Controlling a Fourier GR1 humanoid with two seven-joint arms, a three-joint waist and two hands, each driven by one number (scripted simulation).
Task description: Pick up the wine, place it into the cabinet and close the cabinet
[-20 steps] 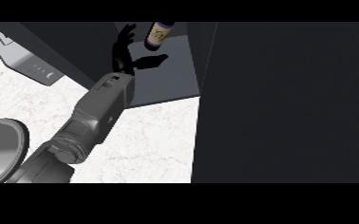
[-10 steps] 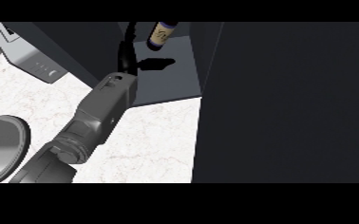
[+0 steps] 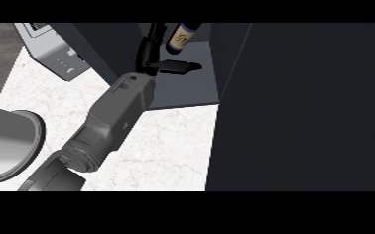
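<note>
Compared with a second ago, my left hand (image 3: 162, 59) is sitting lower and clear of the wine (image 3: 181, 33), which is resting inside the cabinet (image 3: 187, 91), up at its back. I'm reading the fingers as straightened and holding nothing, thumb sticking out sideways just below the bottle. Placement looks done to me, so I'm now in the withdrawal step. Next I'm needing to draw the forearm out toward the tabletop (image 3: 172, 144), then swing the cabinet door (image 3: 293, 109) closed.
</note>
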